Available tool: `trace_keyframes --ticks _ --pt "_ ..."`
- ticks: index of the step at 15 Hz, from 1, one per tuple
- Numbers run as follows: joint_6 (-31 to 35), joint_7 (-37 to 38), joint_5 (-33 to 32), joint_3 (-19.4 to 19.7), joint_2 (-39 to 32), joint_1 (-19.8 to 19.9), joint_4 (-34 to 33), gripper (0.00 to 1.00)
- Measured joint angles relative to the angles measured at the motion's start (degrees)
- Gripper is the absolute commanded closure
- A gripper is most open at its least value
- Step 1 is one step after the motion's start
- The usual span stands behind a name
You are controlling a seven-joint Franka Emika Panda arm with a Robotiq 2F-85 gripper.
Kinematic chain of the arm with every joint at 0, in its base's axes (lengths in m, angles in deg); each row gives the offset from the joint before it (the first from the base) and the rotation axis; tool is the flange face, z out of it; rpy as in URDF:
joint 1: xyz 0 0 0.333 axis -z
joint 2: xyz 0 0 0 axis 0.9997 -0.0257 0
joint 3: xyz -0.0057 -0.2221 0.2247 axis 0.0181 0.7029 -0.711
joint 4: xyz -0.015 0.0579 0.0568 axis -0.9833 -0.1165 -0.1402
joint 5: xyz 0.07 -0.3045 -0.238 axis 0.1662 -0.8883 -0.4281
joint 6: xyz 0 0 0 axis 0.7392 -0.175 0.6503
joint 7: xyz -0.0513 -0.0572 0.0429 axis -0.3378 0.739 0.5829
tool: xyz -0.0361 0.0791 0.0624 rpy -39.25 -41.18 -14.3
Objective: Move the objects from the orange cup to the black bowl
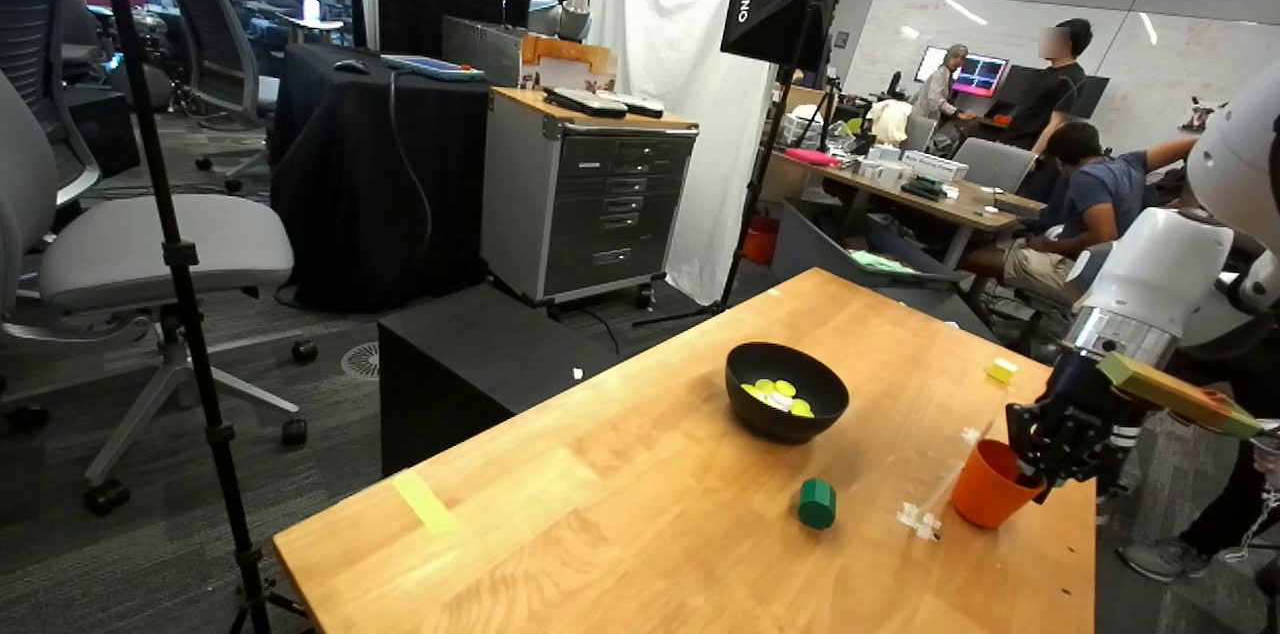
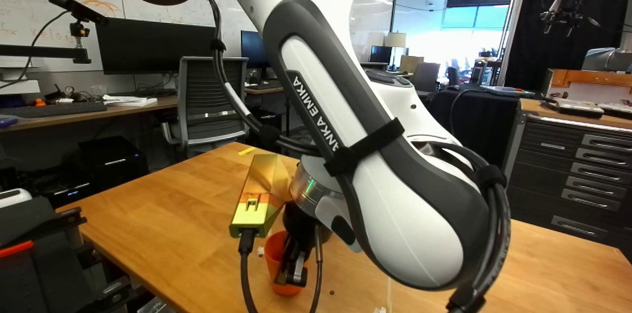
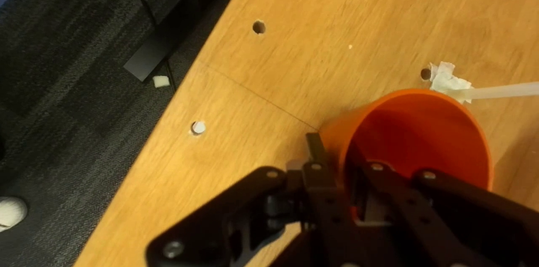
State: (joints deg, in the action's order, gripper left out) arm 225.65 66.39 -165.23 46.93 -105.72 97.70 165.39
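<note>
On softbox [image 1: 768,9] “RALENO”, arm [image 2: 340,110] “ANKA EMIKA”

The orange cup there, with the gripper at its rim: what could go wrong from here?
The gripper straddles the rim of the orange cup, so a sideways jerk might tip it. The cup is near the edge of the table, so it could then roll off. A low swing toward the black bowl might scatter the yellow-green pieces in it.

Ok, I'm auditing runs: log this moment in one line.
gripper: astride rim of orange tapered plastic cup | clamping: unclear | yellow round pieces: inside black glossy bowl
</note>
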Motion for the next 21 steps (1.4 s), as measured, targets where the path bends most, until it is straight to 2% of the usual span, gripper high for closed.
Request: trace_keyframes --ticks 3,7,12,21 --pt "0.02 0.00 0.02 -0.06 0.00 0.00 -0.09 0.28" --pt "0.02 0.00 0.08 -0.14 0.01 0.00 -0.18 0.01" --pt "0.05 0.00 0.08 -1.69 1.60 0.10 -0.96 0.00" --pt "0.09 -1.03 -1.70 -6.17 10.84 -1.50 -1.05 0.00"
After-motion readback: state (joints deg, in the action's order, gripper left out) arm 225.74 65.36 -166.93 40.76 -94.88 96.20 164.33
